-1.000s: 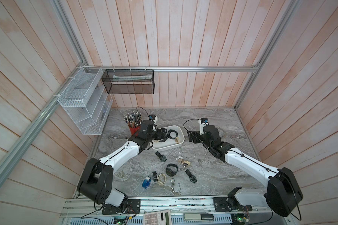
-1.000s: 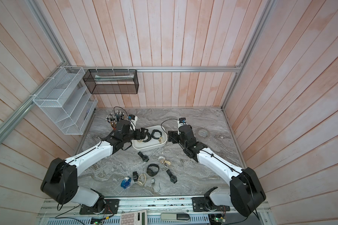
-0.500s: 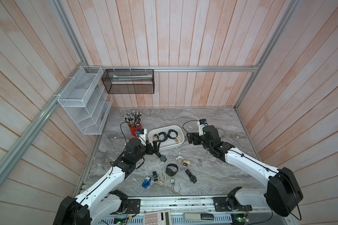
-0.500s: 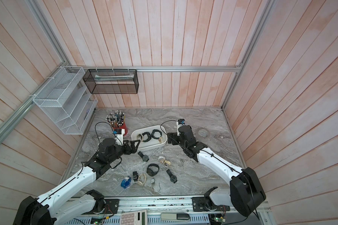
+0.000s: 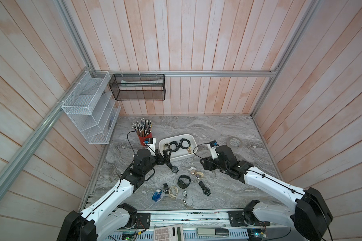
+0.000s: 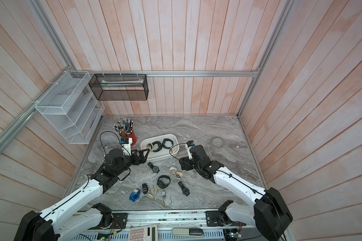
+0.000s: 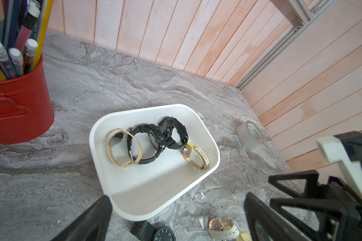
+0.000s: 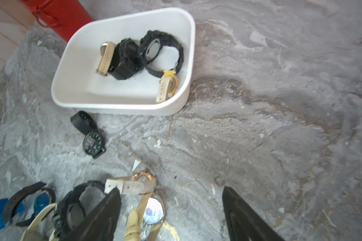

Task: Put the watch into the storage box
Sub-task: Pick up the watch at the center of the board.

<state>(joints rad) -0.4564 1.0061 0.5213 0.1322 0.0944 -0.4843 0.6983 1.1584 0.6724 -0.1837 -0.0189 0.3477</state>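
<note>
The white storage box (image 5: 182, 158) (image 6: 161, 158) stands mid-table and holds several watches, black and beige. My left gripper (image 5: 165, 155) (image 7: 177, 208) hangs open and empty at the box's near-left corner (image 7: 105, 125). A black watch (image 5: 174, 168) (image 7: 155, 232) lies on the table just in front of the box. My right gripper (image 5: 204, 164) (image 8: 171, 200) is open, low over two pale watches: a rose-gold one (image 8: 138, 182) and a beige-strapped one (image 8: 153, 210), which lies close to one finger. It holds nothing.
A red pencil cup (image 5: 144, 137) stands left of the box and a clear tape roll (image 5: 235, 142) right of it. More watches (image 5: 184, 181), a blue tape roll (image 5: 157, 195) and a chain lie near the front edge. Wire baskets (image 5: 92, 112) hang on the left wall.
My left arm has pulled back from over the box to its near-left corner, gripper empty. The right arm has moved lower and toward the front edge.
</note>
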